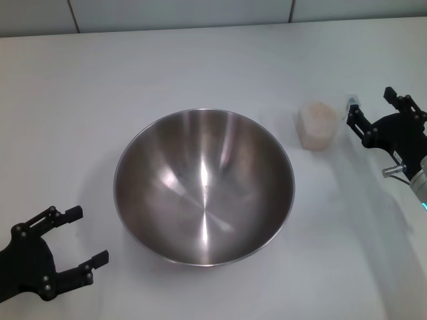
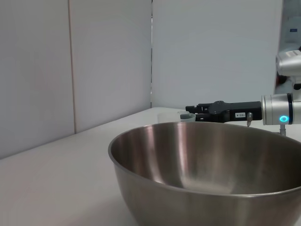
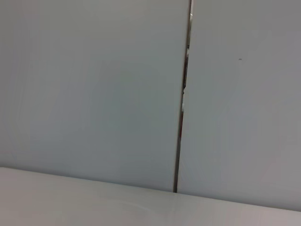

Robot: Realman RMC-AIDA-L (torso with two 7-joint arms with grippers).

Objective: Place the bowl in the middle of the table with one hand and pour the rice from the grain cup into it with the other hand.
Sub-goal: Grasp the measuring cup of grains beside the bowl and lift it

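Centrally, bowl [image 1: 203, 187] sits upright and empty on white table [image 1: 80, 100]; grain cup [image 1: 317, 125] full of rice [image 1: 317, 113] stands upright just beside its right rim. Right claw [image 1: 375, 107] spread, near cup, not touching. Left claw [image 1: 75, 235] spread, near bowl's lower-left side, holding nothing.

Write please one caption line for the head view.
Empty steel bowl mid-table; full grain cup beside it, open right gripper near, open left gripper apart.

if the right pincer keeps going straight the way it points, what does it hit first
Unclear: the open right pincer points across the table, but what it would hit first can't be told.
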